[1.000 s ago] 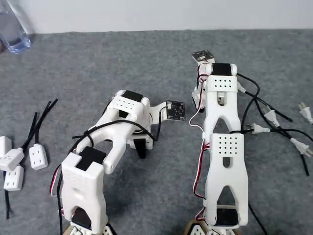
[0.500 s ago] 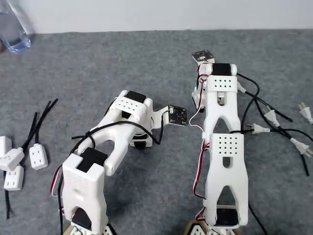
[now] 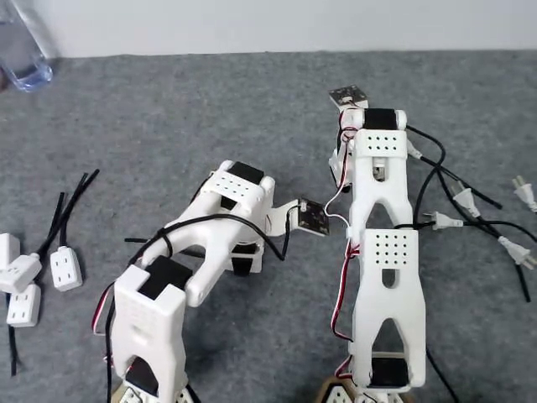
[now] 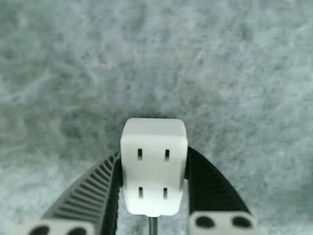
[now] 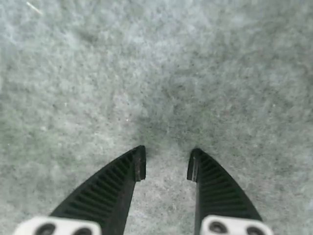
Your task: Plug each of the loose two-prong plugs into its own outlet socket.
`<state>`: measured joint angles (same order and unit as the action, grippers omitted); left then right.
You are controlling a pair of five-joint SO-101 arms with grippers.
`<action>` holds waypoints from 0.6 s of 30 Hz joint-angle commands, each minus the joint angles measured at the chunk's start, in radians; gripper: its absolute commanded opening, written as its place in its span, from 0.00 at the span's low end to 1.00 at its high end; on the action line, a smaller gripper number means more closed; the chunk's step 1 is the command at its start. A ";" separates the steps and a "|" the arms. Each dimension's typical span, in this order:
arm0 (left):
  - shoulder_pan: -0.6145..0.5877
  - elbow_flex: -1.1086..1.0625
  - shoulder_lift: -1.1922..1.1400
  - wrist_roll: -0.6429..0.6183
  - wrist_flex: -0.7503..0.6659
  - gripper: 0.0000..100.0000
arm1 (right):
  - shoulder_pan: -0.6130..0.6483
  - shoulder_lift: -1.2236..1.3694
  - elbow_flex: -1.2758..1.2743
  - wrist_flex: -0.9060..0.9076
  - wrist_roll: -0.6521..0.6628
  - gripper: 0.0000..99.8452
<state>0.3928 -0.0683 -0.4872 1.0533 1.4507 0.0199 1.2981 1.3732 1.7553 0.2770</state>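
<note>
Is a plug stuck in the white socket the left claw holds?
No, empty. The outlet socket, clamped in the left gripper, shows four bare slots and no plug.

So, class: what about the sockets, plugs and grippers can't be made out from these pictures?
High view: the left arm covers the held socket and left gripper.
Left wrist view: the edge cuts off that socket's cord.
High view: the loose plugs are too small to judge their prongs; the edge crops one spare socket.

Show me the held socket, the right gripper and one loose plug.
held socket [image 4: 153, 169]: left wrist view, slotted face.
right gripper [image 5: 166, 165]: right wrist view, between fingertips.
loose plug [image 3: 450, 222]: high view, white body.
</note>
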 commanded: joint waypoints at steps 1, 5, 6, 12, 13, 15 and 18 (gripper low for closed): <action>0.021 -0.002 0.012 -0.009 0.025 0.02 | 0.021 0.025 -0.009 -0.005 -0.002 0.16; 0.035 -0.001 0.014 -0.012 0.021 0.11 | 0.021 0.025 -0.009 -0.004 0.000 0.16; 0.035 -0.001 0.012 -0.018 0.021 0.15 | 0.021 0.025 -0.009 -0.004 0.000 0.16; 0.035 -0.001 0.015 -0.078 0.025 0.31 | 0.021 0.025 -0.009 -0.004 0.000 0.16; 0.035 -0.001 0.015 -0.078 0.025 0.32 | 0.021 0.025 -0.009 -0.004 0.000 0.16; 0.037 0.001 0.017 -0.078 0.025 0.32 | 0.021 0.025 -0.009 -0.004 0.000 0.16; 0.037 0.051 0.017 -0.080 0.066 0.32 | 0.021 0.025 -0.009 -0.004 0.000 0.16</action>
<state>0.4204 -0.0667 -0.4887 0.9828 1.4630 0.0230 1.2981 1.3732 1.7553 0.2770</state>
